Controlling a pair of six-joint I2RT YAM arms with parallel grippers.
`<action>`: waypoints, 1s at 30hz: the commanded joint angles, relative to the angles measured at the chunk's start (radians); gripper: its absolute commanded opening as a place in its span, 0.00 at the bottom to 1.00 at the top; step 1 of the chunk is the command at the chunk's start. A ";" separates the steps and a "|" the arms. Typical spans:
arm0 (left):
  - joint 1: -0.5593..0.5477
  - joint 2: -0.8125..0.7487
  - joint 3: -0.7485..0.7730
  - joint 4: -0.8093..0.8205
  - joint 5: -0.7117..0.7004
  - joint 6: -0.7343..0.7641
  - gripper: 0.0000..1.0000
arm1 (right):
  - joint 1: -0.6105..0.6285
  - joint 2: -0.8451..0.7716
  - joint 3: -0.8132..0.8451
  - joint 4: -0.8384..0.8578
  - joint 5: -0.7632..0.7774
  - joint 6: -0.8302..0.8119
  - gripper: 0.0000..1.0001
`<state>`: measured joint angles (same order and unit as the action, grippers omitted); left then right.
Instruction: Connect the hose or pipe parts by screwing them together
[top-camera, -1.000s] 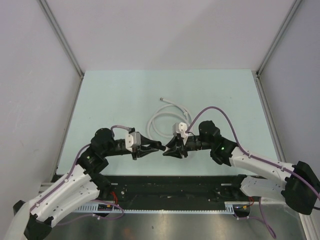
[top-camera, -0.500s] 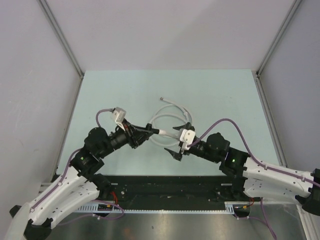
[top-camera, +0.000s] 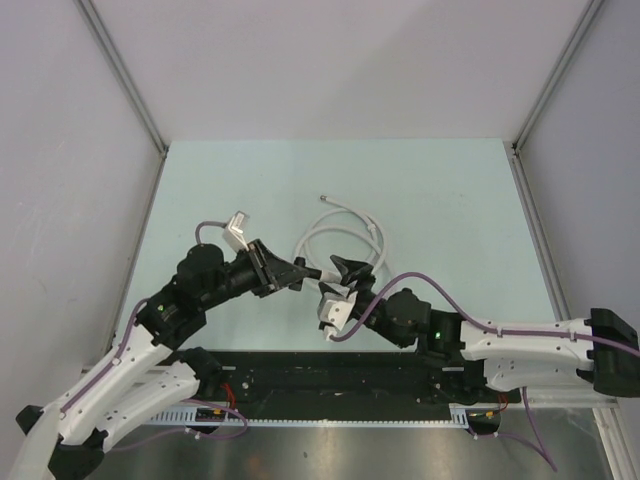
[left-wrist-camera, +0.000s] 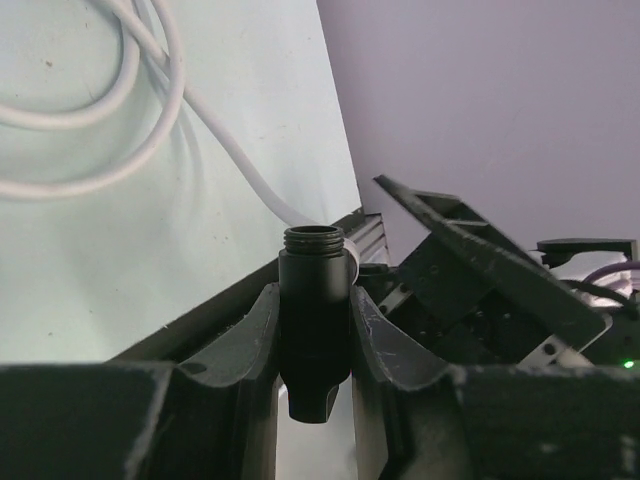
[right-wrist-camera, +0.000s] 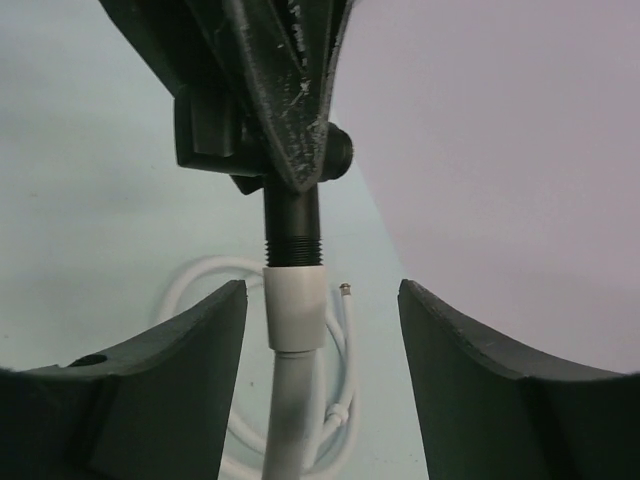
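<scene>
Left hand gripping black fitting, right hand open, only right wrist shows white collar touching

We see that the right gripper has opened its jaws and rolled, so its camera is now at 6 o'clock of it, and the left gripper with the black fitting has moved toward 12 o'clock.
</scene>
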<state>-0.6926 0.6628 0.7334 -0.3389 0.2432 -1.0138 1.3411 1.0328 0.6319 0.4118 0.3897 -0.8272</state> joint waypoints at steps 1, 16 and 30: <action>0.005 -0.051 0.055 0.051 0.011 -0.140 0.00 | 0.038 0.045 0.022 0.119 0.097 -0.125 0.63; 0.005 0.017 0.090 0.086 0.103 0.185 0.00 | 0.021 0.043 0.130 -0.086 -0.130 0.124 0.00; 0.004 -0.054 -0.247 0.521 0.404 1.197 0.00 | -0.351 -0.011 0.144 -0.281 -0.994 0.491 0.00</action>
<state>-0.6849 0.5953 0.5114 0.0601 0.5076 -0.2192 1.0599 1.0271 0.7166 0.1318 -0.2340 -0.4587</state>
